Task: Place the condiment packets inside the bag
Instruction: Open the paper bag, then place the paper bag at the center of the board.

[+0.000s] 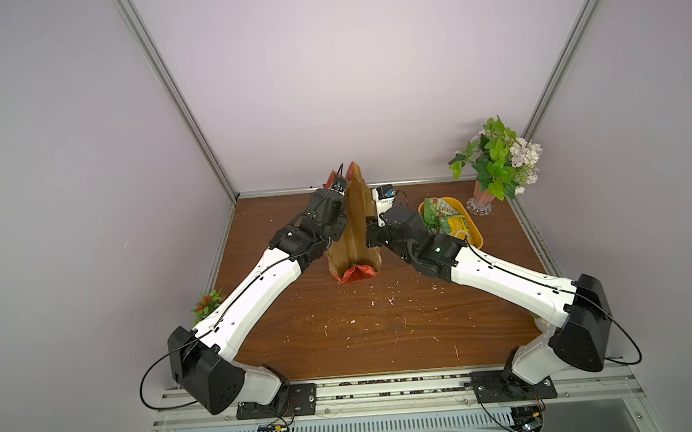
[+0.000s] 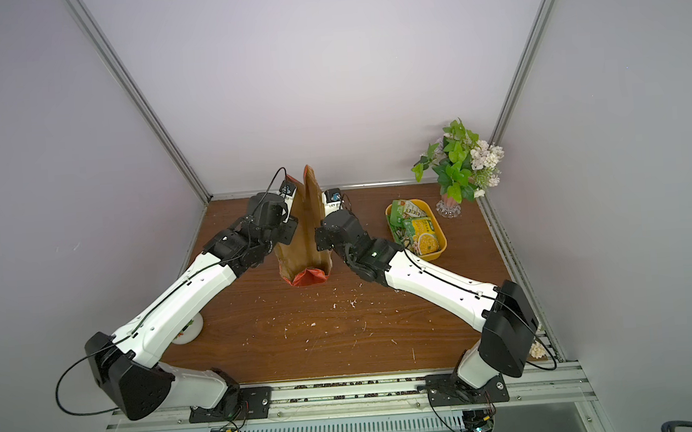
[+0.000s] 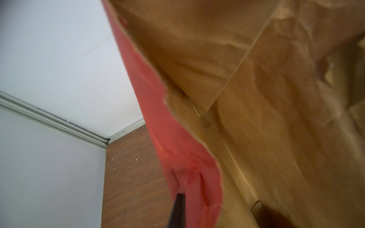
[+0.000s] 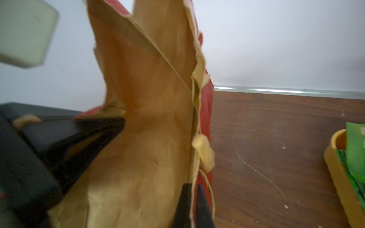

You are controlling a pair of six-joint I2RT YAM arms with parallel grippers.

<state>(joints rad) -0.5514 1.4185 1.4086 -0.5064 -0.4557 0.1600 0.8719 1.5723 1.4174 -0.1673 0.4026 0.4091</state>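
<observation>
The red bag (image 1: 353, 229) (image 2: 305, 236) stands upright at the middle back of the table, its brown inside showing from above in both top views. My left gripper (image 3: 185, 199) is shut on the bag's (image 3: 177, 150) red left rim; only one of its fingers (image 3: 177, 211) shows. My right gripper (image 4: 192, 190) is shut on the right wall of the bag (image 4: 150, 138), one finger inside and one outside. Between them the mouth is a narrow slit. The green and yellow condiment packets (image 1: 448, 218) (image 2: 416, 229) (image 4: 355, 156) lie in a yellow tub (image 1: 477, 237) (image 4: 335, 169) to the right of the bag.
A vase of green and white flowers (image 1: 495, 165) stands at the back right corner. A small red-flowered plant (image 1: 208, 304) sits at the table's left edge under my left arm. White paper crumbs (image 1: 390, 301) are scattered on the wooden table (image 1: 386, 339).
</observation>
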